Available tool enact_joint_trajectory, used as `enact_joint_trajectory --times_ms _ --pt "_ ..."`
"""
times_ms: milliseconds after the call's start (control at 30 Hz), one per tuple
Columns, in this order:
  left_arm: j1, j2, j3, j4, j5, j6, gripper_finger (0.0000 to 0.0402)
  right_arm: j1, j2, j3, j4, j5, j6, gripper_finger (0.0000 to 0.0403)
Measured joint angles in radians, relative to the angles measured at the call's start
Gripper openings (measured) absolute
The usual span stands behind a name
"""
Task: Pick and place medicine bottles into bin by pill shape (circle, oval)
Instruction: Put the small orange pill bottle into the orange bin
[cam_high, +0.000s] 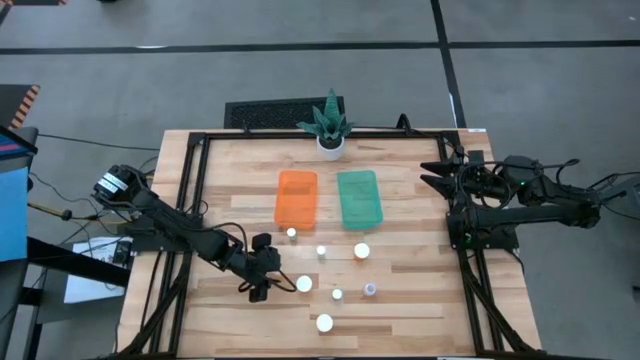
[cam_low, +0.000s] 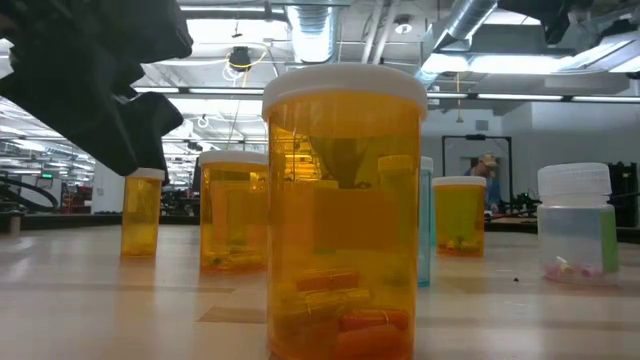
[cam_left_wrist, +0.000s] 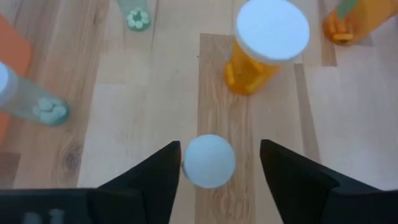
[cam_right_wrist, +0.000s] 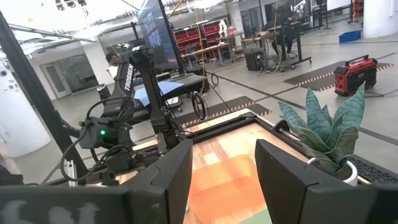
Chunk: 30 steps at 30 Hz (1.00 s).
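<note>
From above, the left gripper (cam_high: 268, 275) hangs low over the front-left part of the pale wooden table (cam_high: 420, 310), right beside a white-capped medicine bottle (cam_high: 304, 284). Six other white-capped bottles stand scattered in front of the two bins, all well apart from one another. The orange rectangular plastic bin (cam_high: 296, 198) and the green rectangular plastic bin (cam_high: 359, 198) lie side by side mid-table, both seemingly holding no bottles, with a white plant pot (cam_high: 330, 143) behind them. The right gripper (cam_high: 440, 175) waits at the table's right edge, raised.

At table height, a wide amber bottle (cam_low: 343, 215) with orange oval capsules stands nearest; narrower amber ones (cam_low: 141, 212) and a clear bottle (cam_low: 578, 222) stand farther back.

In the left wrist view, the two dark fingers (cam_left_wrist: 155, 180) are spread wide, with a round white cap (cam_left_wrist: 209, 160) between them, close to one finger and clear of the other. Nothing is gripped yet. Another amber bottle (cam_left_wrist: 264, 50) stands just beyond.

The right wrist view shows its fingers (cam_right_wrist: 168, 174) parted and holding nothing, facing the orange bin and the plant.

The step looks like the approach to a first pick. Next, the left gripper likely needs to centre on the cap, descend and close on the bottle body, then carry it to the bin matching its pill shape, which cannot be read here.
</note>
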<state>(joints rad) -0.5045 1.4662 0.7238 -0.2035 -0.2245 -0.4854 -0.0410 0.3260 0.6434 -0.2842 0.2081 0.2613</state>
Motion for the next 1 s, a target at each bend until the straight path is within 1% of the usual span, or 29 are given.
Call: enact_joint_trajectory --times_ms 167,333,467,733,1000 --pt "0.0 0.0 0.0 -0.001 -0.007 0.002 0.017 0.0 0.0 0.0 0.0 0.0 0.0 0.0183" --pt "0.0 0.0 0.0 -0.011 -0.025 0.003 0.0147 0.0 0.0 0.0 0.0 0.0 0.0 0.018" --pt "0.0 0.0 0.0 -0.049 -0.017 0.002 0.0137 0.0 0.0 0.0 0.0 0.0 0.0 0.0182" --pt "0.0 0.0 0.0 -0.045 -0.024 0.001 0.0117 0.0 0.0 0.0 0.0 0.0 -0.001 0.0178" --pt "0.0 0.0 0.002 -0.021 -0.024 -0.028 0.0113 0.0 0.0 0.0 -0.001 0.0 -0.001 0.018"
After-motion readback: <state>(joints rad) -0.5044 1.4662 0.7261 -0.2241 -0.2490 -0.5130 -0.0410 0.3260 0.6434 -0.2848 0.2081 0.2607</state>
